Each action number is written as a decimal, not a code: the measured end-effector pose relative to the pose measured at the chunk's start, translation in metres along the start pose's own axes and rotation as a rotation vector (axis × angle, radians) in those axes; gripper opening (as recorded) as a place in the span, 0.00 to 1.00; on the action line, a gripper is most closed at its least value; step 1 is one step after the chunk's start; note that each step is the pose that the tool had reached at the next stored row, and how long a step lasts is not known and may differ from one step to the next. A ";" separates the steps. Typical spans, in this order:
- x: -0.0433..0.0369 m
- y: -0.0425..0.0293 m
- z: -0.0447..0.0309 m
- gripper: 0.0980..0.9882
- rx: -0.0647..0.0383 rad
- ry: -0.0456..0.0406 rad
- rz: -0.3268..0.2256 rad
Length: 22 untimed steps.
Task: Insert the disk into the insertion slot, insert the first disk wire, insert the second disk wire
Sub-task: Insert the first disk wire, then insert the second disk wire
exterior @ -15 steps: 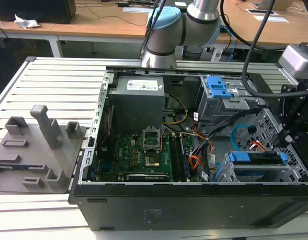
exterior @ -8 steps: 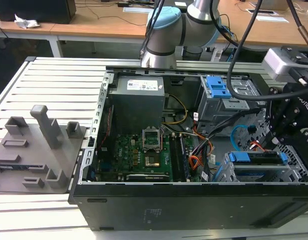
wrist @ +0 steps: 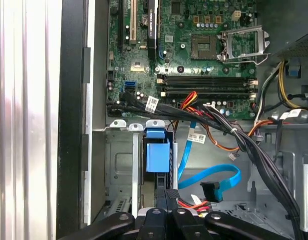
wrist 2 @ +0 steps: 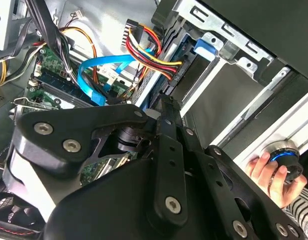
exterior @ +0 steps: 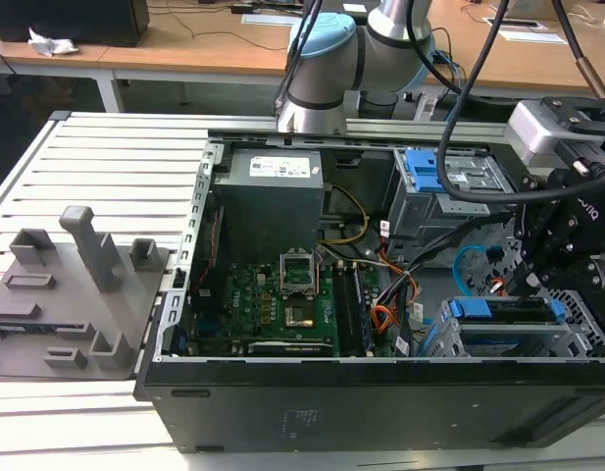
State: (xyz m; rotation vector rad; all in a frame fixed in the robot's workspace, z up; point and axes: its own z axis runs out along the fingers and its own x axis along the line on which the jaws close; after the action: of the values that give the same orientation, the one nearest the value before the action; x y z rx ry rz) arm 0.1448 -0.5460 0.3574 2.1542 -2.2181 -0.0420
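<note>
The black robot gripper (wrist: 166,194) hung low over the rear of the silver hard disk in its bright blue plastic caddy (wrist: 157,156), which sat inside the grey perforated sheet-metal insertion slot (wrist: 121,167) at a corner of the open black computer case (exterior: 380,392). In the first wrist view the gripper's fingers (wrist: 161,200) were pressed together; whether they pinched anything could not be told. A bundle of red, yellow and black wires (wrist 2: 149,47) ran close by the gripper. A flat light blue cable (wrist: 213,176) curled beside the slot. A person's hand (wrist 2: 266,175) gripped a round, blue-ringed black knob (wrist 2: 286,159). The case rested on a slatted grey counter (exterior: 116,157).
</note>
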 end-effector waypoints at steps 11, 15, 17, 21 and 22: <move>-0.0001 0.0002 0.0000 0.23 0.000 0.0000 0.000; -0.0121 -0.0152 -0.0007 0.23 -0.001 0.0000 0.000; -0.0200 -0.0155 -0.0008 0.23 -0.001 -0.0001 0.000; -0.0428 -0.0145 -0.0095 0.23 -0.001 0.0102 -0.006; -0.0427 -0.0138 -0.0171 0.23 -0.001 0.0102 -0.009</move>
State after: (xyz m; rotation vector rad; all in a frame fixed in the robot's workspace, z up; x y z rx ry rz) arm 0.1608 -0.5035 0.3731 2.1591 -2.2028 -0.0320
